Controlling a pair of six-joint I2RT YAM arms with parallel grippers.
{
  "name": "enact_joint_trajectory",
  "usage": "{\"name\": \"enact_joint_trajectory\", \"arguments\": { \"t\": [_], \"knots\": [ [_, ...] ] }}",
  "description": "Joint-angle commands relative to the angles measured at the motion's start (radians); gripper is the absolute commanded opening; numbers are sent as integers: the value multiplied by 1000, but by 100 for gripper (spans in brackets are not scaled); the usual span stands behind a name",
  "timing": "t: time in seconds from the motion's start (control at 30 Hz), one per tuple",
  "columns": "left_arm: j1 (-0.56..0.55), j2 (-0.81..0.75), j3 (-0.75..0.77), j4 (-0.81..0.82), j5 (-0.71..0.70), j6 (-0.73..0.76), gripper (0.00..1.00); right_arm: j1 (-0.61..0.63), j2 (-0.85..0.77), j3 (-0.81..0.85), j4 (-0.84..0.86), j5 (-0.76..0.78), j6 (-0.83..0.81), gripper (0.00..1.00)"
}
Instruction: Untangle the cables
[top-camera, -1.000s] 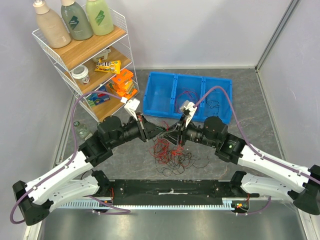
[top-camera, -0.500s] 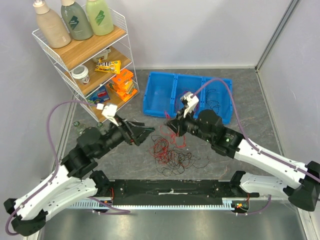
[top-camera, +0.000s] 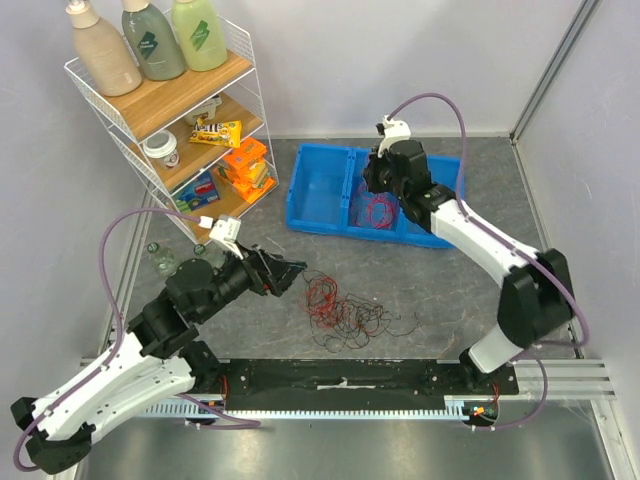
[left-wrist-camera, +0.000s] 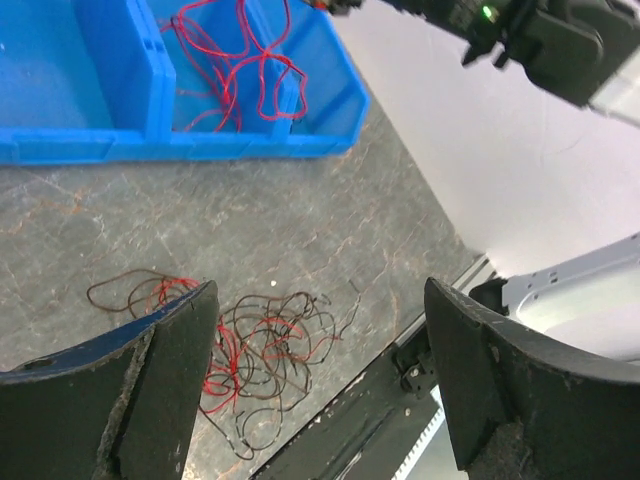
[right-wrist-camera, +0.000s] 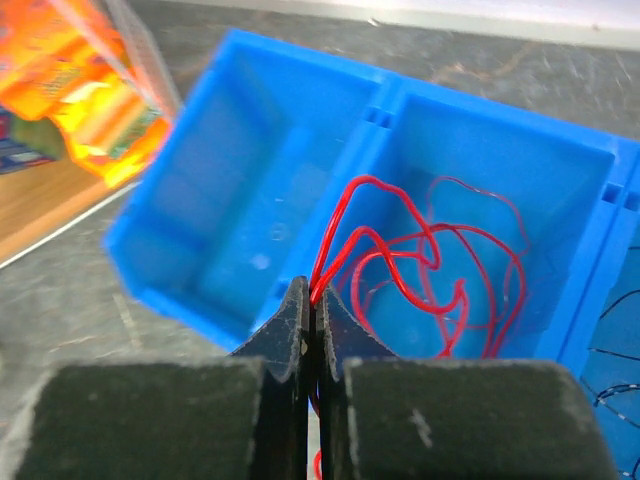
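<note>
A loose clump of red and black cables (top-camera: 345, 315) (left-wrist-camera: 250, 350) lies on the grey table in front of the arms. My left gripper (top-camera: 297, 270) (left-wrist-camera: 320, 292) hovers just left of the clump, open, with nothing between its fingers. My right gripper (top-camera: 373, 187) (right-wrist-camera: 313, 296) is up over the middle compartment of the blue bin (top-camera: 300, 215) (right-wrist-camera: 180, 250), shut on a red cable (top-camera: 379, 212) (right-wrist-camera: 420, 250) (left-wrist-camera: 235, 60). That cable hangs in loops from the tips into the compartment. Thin black cables (top-camera: 432, 210) lie in the bin's right compartment.
A white wire shelf (top-camera: 130, 140) with bottles, a jar and snack packs stands at the back left. A black rail (top-camera: 340, 375) runs along the near edge below the clump. Grey walls close in the back and right.
My right gripper shut on a red cable at the clump and carried it back over the bin. My left gripper opened and drew back to the left.
</note>
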Motion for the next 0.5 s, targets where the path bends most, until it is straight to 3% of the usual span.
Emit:
{"name": "enact_joint_trajectory", "arguments": {
  "t": [0.0,0.1,0.2,0.23,0.33,0.47],
  "knots": [
    [-1,50,-17,44,48,20,89,-92,141,57,100,-60,-14,0],
    [-1,90,-28,58,77,14,89,-137,256,117,85,-69,-12,7],
    [-3,142,-32,55,114,1,89,-147,342,235,-59,-95,-38,17],
    [-1,163,-34,54,123,-6,89,-144,356,261,-98,-101,-41,25],
    [-3,232,-45,55,142,-27,89,-140,339,277,-187,-123,-40,50],
    [-3,330,-61,57,153,-48,85,-89,224,207,-278,-85,-40,63]
  ]
}}
